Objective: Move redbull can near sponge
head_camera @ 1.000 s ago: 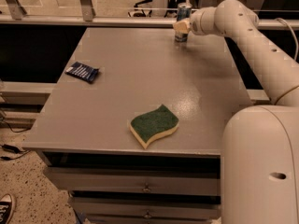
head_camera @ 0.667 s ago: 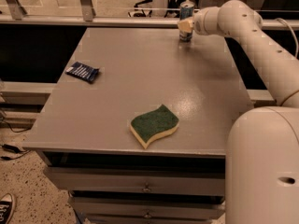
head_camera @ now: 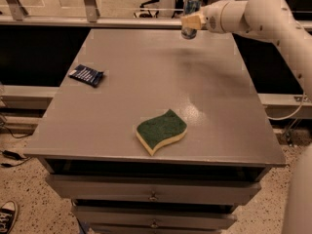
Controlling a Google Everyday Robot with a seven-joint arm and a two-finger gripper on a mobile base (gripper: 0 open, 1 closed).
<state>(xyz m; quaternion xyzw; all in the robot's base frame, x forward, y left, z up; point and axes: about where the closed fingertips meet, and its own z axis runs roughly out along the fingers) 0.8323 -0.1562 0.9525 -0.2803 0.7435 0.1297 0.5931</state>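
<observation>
One can (head_camera: 193,1) is gripped in the hand (head_camera: 192,21) over the desk's (head_camera: 146,72) far edge, a bit higher than before. It looks ready to travel to the sponge (head_camera: 162,130), well apart.

1. The gripper (head_camera: 189,22) is at the far edge of the grey tabletop (head_camera: 146,57), toward the far right corner.
2. Its fingers are closed around the redbull can (head_camera: 193,3), which is upright. The can's base is clear of the surface.
3. The sponge (head_camera: 161,130) lies flat near the near edge, green side up, well apart from the can.
4. A dark blue striped packet (head_camera: 86,75) lies near the left edge.
</observation>
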